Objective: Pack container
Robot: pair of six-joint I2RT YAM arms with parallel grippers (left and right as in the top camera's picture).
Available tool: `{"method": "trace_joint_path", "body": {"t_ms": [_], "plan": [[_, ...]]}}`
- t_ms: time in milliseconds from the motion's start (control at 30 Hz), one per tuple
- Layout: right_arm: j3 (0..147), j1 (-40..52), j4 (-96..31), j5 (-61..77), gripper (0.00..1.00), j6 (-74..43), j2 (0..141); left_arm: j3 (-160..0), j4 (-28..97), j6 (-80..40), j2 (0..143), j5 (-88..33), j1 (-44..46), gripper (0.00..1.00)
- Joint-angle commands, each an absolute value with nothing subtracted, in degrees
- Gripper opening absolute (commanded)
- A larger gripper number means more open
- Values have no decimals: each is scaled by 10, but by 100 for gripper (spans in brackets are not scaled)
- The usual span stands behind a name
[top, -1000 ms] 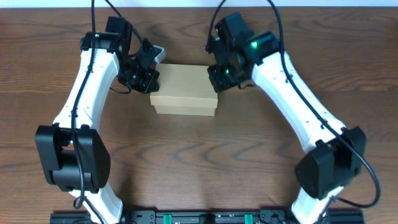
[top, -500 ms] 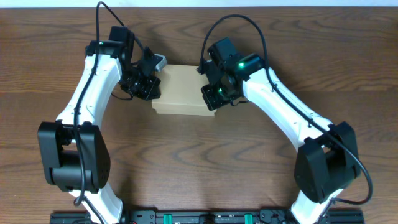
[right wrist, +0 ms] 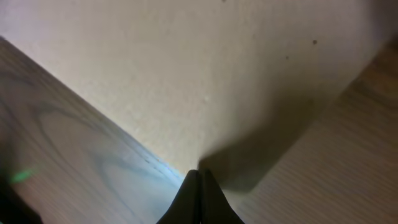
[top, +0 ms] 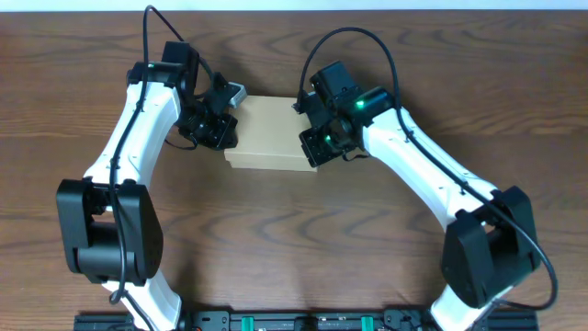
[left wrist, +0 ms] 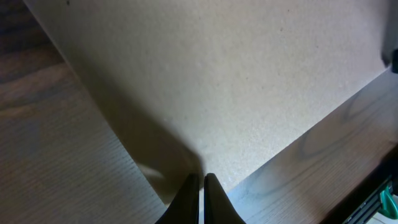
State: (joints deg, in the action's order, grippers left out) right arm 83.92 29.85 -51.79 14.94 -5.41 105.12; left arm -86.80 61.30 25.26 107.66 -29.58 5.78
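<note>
overhead: container (top: pixel 271 133) closed | wrists: left end effector (left wrist: pixel 200 177), right end effector (right wrist: pixel 199 172) pinched closed at edges

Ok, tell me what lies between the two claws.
Only the container, as the overhead view shows: the shut left claw sits at one end of it and the shut right claw at the other.

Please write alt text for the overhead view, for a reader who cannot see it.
A closed tan cardboard box sits on a dark wooden table. The robot's left gripper and right gripper, both shut, point at its opposite ends, one from each side.
</note>
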Motion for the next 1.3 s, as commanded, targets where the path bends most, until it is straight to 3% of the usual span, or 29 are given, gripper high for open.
{"method": "trace_joint_path", "body": {"t_ms": [0,167,400,733,967,1267], "plan": [[845,290,-512,110,1,-55,992,-868,616,242,1038,-296,57,6],[845,269,-488,77,1,-56,919,-868,611,242,950,-287,55,6],[834,228,-494,72,1,-97,933,-865,593,194,906,-222,22,6],[827,198,-460,78,1,-117,1022,-700,461,137,915,-320,-66,6],[827,198,-397,95,1,-133,1082,-609,354,65,915,-375,-66,6],[827,200,-350,125,1,-146,1121,-596,306,40,916,-375,-41,6]]}}
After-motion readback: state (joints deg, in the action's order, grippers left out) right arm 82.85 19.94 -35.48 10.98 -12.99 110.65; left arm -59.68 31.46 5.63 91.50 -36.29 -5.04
